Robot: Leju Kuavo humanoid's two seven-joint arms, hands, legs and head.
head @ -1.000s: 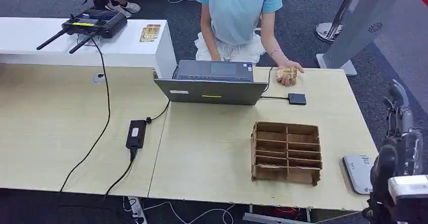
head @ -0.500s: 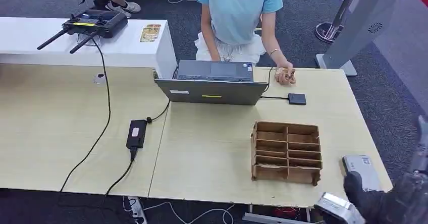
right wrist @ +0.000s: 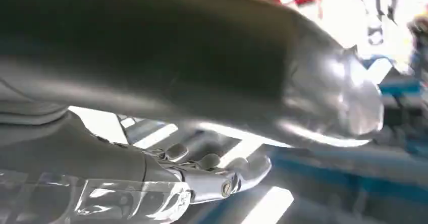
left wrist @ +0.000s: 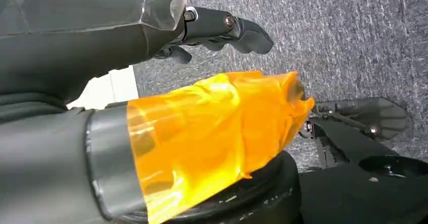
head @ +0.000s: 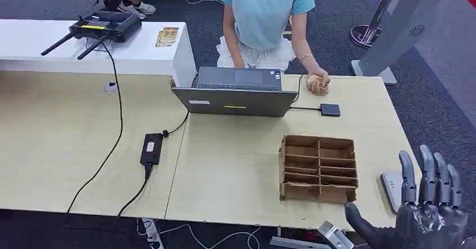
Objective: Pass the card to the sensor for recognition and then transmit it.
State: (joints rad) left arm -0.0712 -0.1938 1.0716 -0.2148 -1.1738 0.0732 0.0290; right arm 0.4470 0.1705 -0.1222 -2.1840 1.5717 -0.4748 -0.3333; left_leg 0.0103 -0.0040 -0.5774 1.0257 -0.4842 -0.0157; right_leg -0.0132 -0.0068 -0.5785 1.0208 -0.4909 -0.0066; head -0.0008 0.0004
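The robot's right hand (head: pixel 429 215) hovers at the table's (head: pixel 236 165) five o'clock corner, fingers spread, holding nothing, in front of the grey sensor (head: pixel 393 188). The left hand (left wrist: pixel 212 30) hangs over carpet, fingers loosely curled, empty. Cards rest in the person's hand (head: pixel 317 84) at one o'clock.

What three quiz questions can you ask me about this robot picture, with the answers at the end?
1. True or false: the robot's right hand is holding a card.
2. Pick one: what stands on the table between the laptop and the right hand? A) a cardboard organizer with empty compartments; B) a fruit bowl; C) a water bottle.
3. Fill in the word: the person sitting behind the laptop wears a light ____ top.

Key: 1 false, its fingers are spread and it holds nothing; 2 A; 3 blue.
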